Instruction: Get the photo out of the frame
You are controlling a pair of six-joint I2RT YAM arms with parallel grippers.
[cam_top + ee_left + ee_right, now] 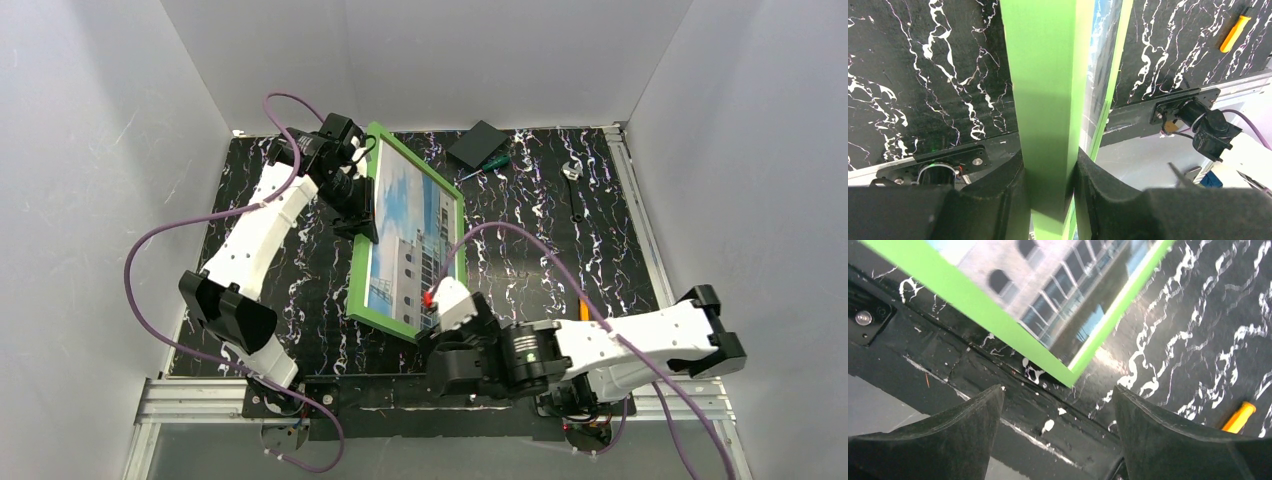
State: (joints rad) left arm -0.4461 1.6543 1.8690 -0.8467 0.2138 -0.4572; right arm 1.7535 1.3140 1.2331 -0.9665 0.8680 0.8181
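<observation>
Top external view: the left pincer (358, 205) is clamped on the left long side of the green frame (384, 322) and holds it tilted up off the black marbled table (540, 230). The glazed front faces the right arm, and the photo (405, 235) of the white building and blue sky sits inside it. The left wrist view confirms the hold, with both fingers pressed against the flat green moulding, one on each face. The right pincer (437, 310) is at the frame's near corner with its fingers spread wide and nothing between them. In the right wrist view that corner lies just ahead of the fingertips and apart from them, and an orange-handled tool (1240, 416) lies off to the side on the table. Whether the near corner rests on the table I cannot tell. The removal itself looks not yet begun, so this appears to be the bracing-and-approach step. The next move probably calls for the right pincer to reach the frame's back, hidden here, and free whatever retains the photo while the left pincer holds the frame steady.
</observation>
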